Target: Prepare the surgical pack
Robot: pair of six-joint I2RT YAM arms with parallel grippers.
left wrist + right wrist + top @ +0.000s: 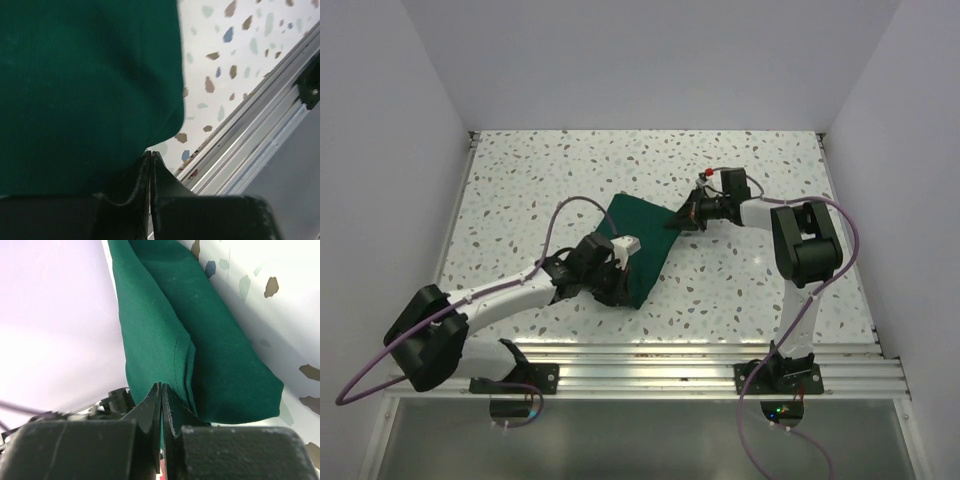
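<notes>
Left gripper (150,153) pinching near edge of green drape (642,243), jaws pressing together; right gripper (161,386) pinching drape's far-right fold above speckled table (740,285).

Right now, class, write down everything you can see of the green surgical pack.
The surgical pack is a dark green woven cloth folded into a flattish bundle, contents hidden. It is held at least partly off the speckled table. The left gripper, fingers closed, pinches its near corner; the right gripper pinches a fold at its far corner.
</notes>
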